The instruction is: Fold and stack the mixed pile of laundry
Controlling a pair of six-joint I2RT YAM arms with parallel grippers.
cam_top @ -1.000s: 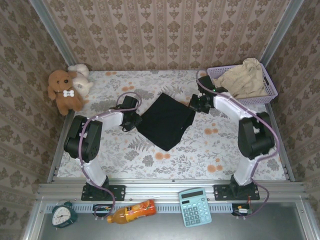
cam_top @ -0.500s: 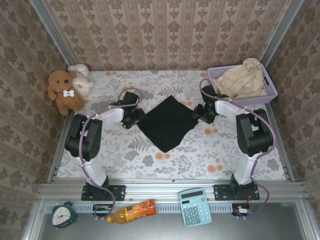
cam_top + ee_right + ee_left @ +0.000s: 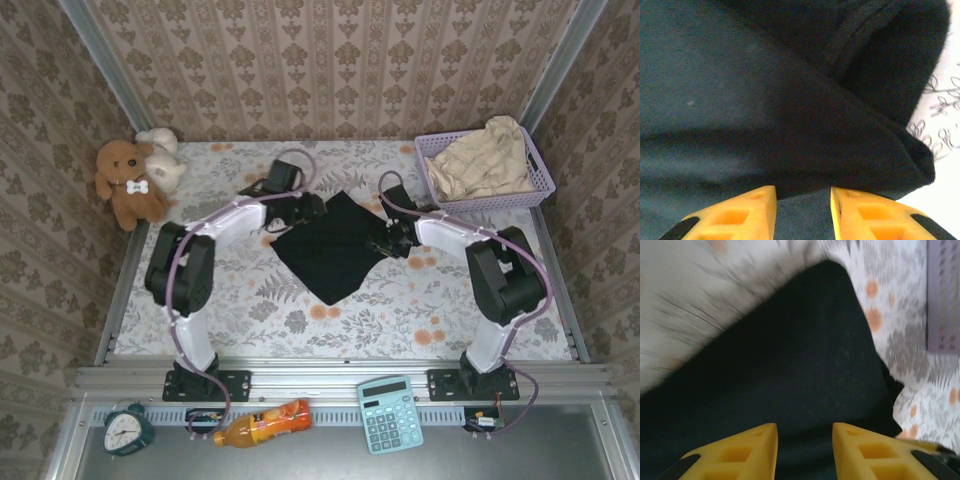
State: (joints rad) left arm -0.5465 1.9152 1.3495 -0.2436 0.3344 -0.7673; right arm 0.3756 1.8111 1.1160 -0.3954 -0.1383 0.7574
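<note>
black cloth (image 3: 335,250), folded into a diamond, lies flat in the middle between both arms. left gripper (image 3: 312,208) sits over its far-left edge and right gripper (image 3: 380,240) over its right corner, each with jaws partly apart and fabric showing in the gap. pale beige piece (image 3: 487,160) is heaped in the lavender basket (image 3: 500,200), far right.

Plain black garment (image 3: 335,250), pale beige garment (image 3: 485,160), lavender mesh basket (image 3: 490,203), grey-and-orange floral tablecloth (image 3: 400,300).
</note>
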